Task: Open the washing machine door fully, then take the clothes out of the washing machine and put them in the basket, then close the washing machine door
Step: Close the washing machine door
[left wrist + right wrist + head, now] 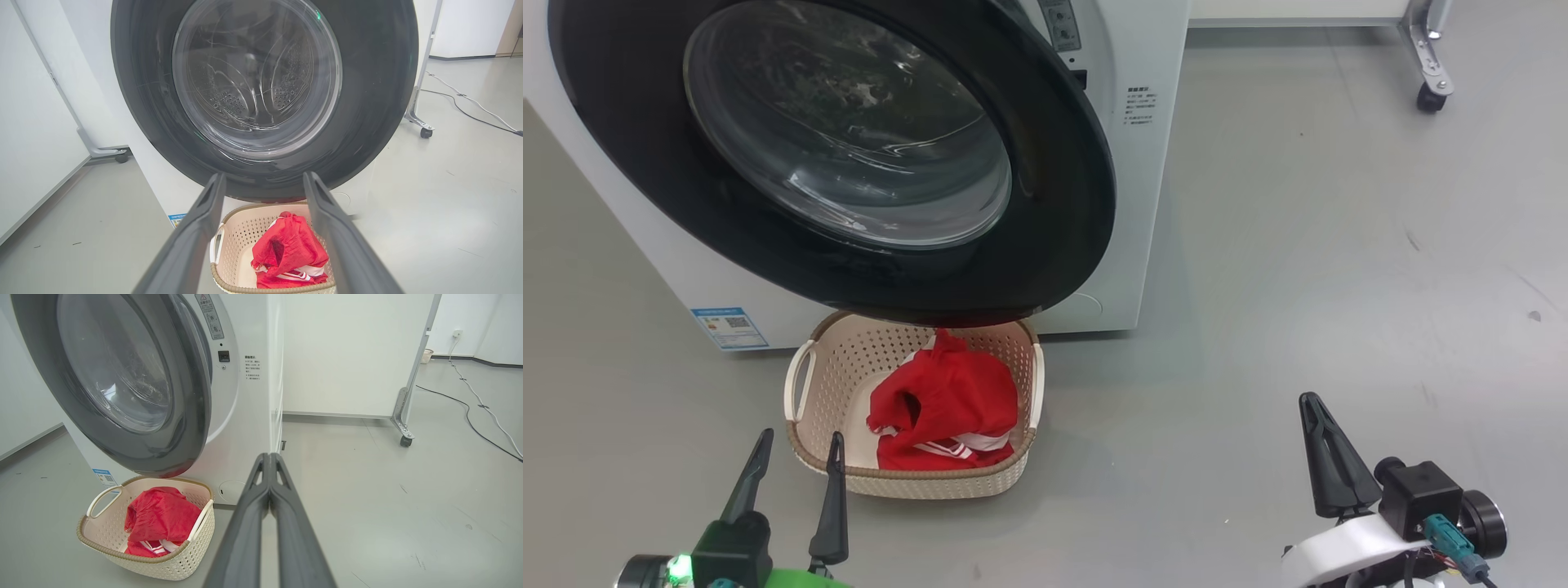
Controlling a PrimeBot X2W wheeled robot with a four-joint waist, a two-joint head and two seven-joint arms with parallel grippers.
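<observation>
Spread and empty, the left end effector (800, 437) stands nearest in the head view. One finger crosses the near corner of the basket (931, 486), though contact cannot be judged. The clothes (947, 400) lie heaped inside the basket, just ahead of that end effector and slightly to its right. Beyond, the washing machine door (1054, 163) overhangs the basket's far rim, swung open from the washing machine (1143, 49). The right end effector (1309, 400) is clenched on nothing above the bare floor (1298, 245), well to the right of the basket.

From the left wrist, the end effector's (264, 176) parted fingers frame the basket (237, 228) and the clothes (290, 249) below. The door's glass fills the space ahead and above.

From the right wrist, the end effector's (269, 455) fingers are pressed together. The basket (163, 567) sits on the floor ahead and to their left, holding the clothes (163, 514) under the door's lower edge. The door is not latched.
</observation>
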